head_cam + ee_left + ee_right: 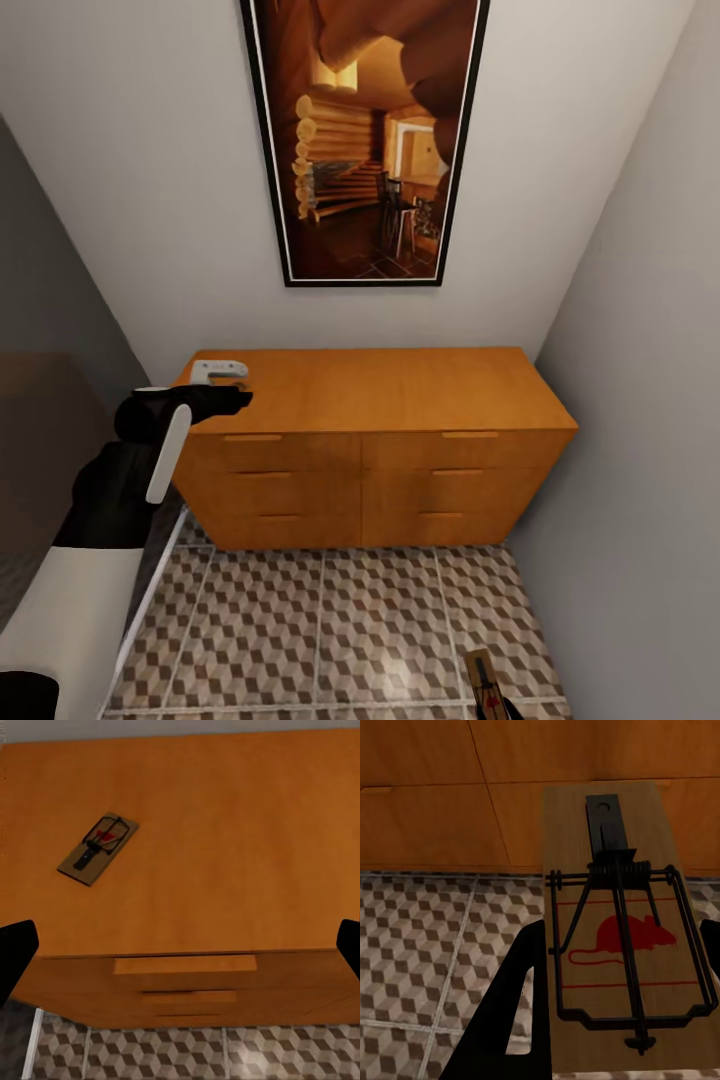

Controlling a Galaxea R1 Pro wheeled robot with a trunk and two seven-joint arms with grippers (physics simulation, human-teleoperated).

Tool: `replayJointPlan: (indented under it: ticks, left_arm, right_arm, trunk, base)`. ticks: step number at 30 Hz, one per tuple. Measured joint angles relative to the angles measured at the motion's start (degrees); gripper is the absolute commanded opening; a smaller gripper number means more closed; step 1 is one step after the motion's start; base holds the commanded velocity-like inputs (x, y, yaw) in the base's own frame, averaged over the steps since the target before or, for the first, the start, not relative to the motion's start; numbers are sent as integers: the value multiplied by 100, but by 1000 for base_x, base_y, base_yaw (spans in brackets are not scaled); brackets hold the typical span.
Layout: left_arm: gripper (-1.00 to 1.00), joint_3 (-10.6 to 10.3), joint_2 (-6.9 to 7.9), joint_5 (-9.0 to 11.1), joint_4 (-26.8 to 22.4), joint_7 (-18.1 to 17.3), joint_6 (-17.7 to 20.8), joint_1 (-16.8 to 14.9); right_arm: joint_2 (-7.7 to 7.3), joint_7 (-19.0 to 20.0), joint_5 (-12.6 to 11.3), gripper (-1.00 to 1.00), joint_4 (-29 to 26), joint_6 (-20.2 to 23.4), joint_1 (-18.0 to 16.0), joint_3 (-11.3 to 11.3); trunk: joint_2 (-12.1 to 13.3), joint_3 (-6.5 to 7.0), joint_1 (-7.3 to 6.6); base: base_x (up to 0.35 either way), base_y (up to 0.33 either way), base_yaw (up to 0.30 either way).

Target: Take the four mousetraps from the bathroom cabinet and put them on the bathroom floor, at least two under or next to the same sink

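Note:
The orange-brown cabinet point(400, 390) stands against the wall under a picture. One mousetrap point(97, 849), a tan board with dark wire and a red mark, lies flat on the cabinet top point(225, 832). My left gripper point(232, 398) hovers over the top's left end, open; its dark fingertips point(15, 956) sit wide apart at the left wrist view's edges, short of the trap. My right gripper point(619, 975) is shut on a second mousetrap point(619, 922) point(483, 680), held low above the cube-patterned bathroom floor point(330, 620) in front of the drawers point(435, 817). The sink is out of view.
A framed picture point(365, 140) hangs on the wall above the cabinet. A grey wall point(640, 400) closes in the right side, and a dark wall point(50, 330) the left. Tiled floor stretches between me and the drawer fronts point(365, 480).

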Motion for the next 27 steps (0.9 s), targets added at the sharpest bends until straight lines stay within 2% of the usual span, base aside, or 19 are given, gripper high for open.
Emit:
replayJointPlan:
  ticks: [6,13,27]
  left_arm:
    - [100,-15,0,4,6,-21,1,0]
    - [100,-43,4,41,32,-423,-14,0]
    - [100,-44,10,39,53,-509,-27,9]
  right_arm:
    - [-2,0,1,-100,0,0,0,1]
    - [-3,0,2,-100,0,0,0,2]
    - [-3,-1,1,-100,0,-1,0,2]
  trunk:
    - [0,0,0]
    - [0,0,0]
    - [0,0,0]
  base:
    - [1,224,0]
    - [0,199,0]
    - [0,24,0]
